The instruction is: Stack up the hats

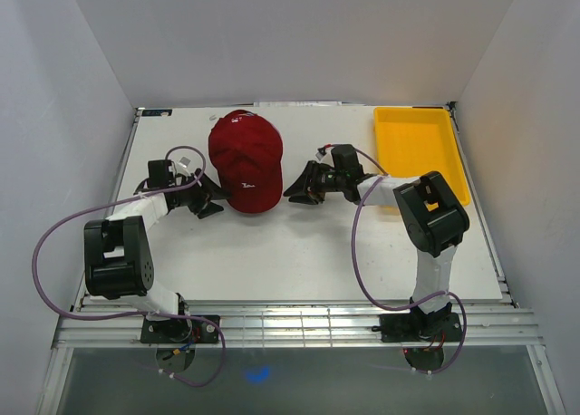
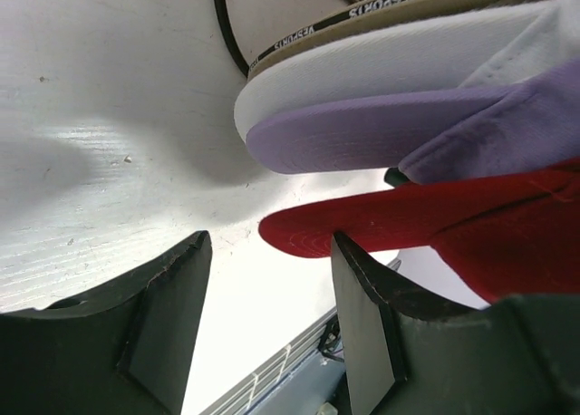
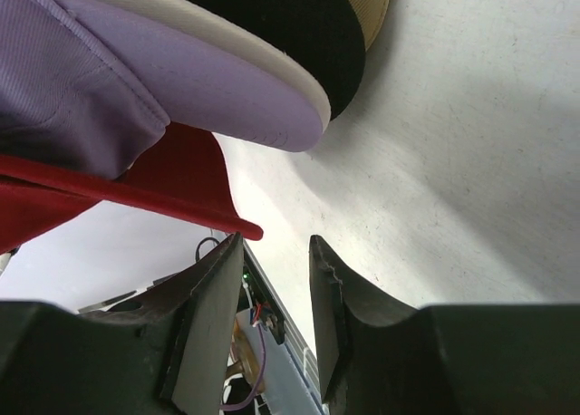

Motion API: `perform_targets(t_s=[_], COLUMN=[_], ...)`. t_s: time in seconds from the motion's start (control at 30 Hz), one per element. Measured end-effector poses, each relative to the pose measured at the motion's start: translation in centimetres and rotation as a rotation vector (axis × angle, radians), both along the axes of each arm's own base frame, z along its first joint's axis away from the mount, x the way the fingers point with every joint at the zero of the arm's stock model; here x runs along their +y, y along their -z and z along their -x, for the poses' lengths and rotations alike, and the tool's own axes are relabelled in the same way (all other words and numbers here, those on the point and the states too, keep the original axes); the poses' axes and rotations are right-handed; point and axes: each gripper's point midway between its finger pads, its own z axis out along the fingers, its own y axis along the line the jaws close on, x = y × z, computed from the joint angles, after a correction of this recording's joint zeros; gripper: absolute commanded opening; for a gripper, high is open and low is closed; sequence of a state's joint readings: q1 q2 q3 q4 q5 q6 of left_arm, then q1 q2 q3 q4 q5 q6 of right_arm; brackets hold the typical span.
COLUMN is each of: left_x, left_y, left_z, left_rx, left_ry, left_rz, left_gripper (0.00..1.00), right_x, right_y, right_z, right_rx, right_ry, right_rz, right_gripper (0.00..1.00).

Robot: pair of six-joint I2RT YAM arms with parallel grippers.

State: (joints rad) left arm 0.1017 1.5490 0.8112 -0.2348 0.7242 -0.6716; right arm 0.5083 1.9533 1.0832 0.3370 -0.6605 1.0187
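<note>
Overhead, I'm seeing only the red cap (image 1: 245, 161); wrist views are showing a lavender brim (image 2: 362, 139) and white brim (image 2: 381, 66) beneath. The left gripper (image 1: 213, 200) and right gripper (image 1: 292, 193) are flanking it, jaws apart, empty; a tray (image 1: 417, 143) is lying right of it.

2 arms share 1 build. The left arm (image 1: 118, 252) and right arm (image 1: 430, 216) each have blocky black joint housings linked by white-wrapped segments, and stand on black bases (image 1: 177, 329) with small coloured wires at the foot. A purple cable (image 1: 41, 252) loops off the left arm; a second purple cable (image 1: 355, 261) trails along the right one. The left gripper (image 1: 216, 200) and right gripper (image 1: 294, 194) are black; up close, their fingers (image 2: 168, 324) are dark, wedge-shaped slabs with pale, scuffed edges.
</note>
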Motion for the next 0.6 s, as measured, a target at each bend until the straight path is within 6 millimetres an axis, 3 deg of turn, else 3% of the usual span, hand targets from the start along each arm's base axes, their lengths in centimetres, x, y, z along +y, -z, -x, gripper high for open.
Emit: perform_targets(t_s=[0.3,0.6], left_x=[1.0,2.7], left_y=[-2.1,-3.6], left_z=[-0.8,0.0], left_rx=[-0.047,-0.069], left_ry=[-0.023,-0.071], left_rz=[-0.079,-0.197], left_gripper=[0.64,0.63], right_x=[-1.4,-2.5], right_y=[-0.4,-4.1], right_z=[-1.1,-1.8], right_rx=[-0.006,-0.098], right_ry=[0.031,0.047], right_rz=[0.022,0.014], right_gripper=[0.44,0.44])
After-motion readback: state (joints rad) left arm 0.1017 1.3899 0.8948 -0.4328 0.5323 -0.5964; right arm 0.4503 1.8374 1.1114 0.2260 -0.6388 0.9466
